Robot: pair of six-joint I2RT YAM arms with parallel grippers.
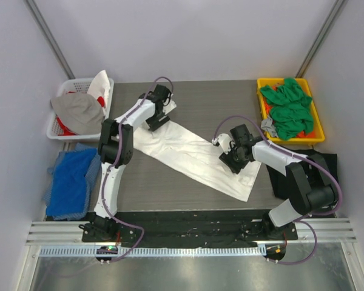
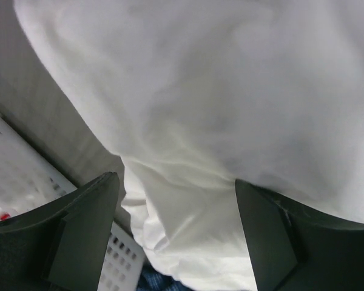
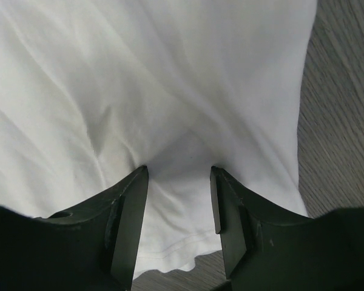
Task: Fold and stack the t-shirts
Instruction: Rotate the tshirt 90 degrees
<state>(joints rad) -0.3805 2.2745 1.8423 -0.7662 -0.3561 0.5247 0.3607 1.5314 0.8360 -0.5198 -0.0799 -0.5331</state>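
Left gripper is wide open, white t-shirt bunched right under it. Right gripper is open too, narrower, straddling a wrinkle, worktop just beside it.

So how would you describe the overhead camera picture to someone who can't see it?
A white t-shirt lies spread diagonally across a dark table, with the robot's left tool at its far end and the right tool at its near end. Green t-shirts sit in a yellow bin back right.
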